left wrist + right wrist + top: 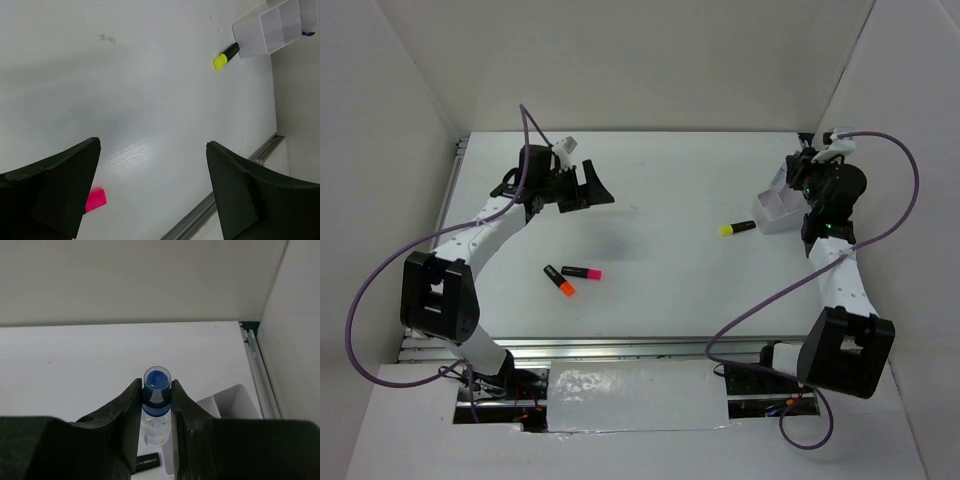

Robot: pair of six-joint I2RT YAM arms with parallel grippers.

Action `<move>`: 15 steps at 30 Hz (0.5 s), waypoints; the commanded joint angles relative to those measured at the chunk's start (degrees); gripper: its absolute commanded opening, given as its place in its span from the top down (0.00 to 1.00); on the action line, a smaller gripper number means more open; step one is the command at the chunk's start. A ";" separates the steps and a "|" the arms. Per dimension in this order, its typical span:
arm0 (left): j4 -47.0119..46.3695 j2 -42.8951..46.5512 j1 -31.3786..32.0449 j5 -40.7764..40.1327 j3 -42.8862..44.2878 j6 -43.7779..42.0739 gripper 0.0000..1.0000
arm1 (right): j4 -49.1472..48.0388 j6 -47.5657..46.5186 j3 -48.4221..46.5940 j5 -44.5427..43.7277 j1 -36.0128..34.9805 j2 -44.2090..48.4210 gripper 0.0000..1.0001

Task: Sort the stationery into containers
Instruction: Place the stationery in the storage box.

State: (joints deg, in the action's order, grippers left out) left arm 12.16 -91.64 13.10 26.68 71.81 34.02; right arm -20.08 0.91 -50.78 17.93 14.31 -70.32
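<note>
Far right, by the white box (235, 401), right gripper (156, 388) pinches blue-capped marker (156, 426); left gripper (152, 145) gapes wide, empty. Risk: a release off-line hits the rim and the marker rolls away

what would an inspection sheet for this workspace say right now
surface: white table, faint scuff
job's things: white divided plastic box far right; yellow-ended black highlighter beside it; pink-ended black highlighter and orange-ended black highlighter left of centre; clear blue-capped marker held
clutter: nothing seen
claws: left claw open, empty; right claw shut on marker above box
cables: purple cables looping off both arms
surroundings: white walls
</note>
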 commanded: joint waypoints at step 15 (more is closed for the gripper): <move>0.76 -3.81 2.89 -4.62 6.15 -10.64 0.01 | -3.57 0.24 -9.16 0.18 6.70 -11.58 1.00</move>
State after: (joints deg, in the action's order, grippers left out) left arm 12.47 -94.39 15.64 21.91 75.00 25.74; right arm -20.36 2.83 -56.77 18.79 20.53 -81.06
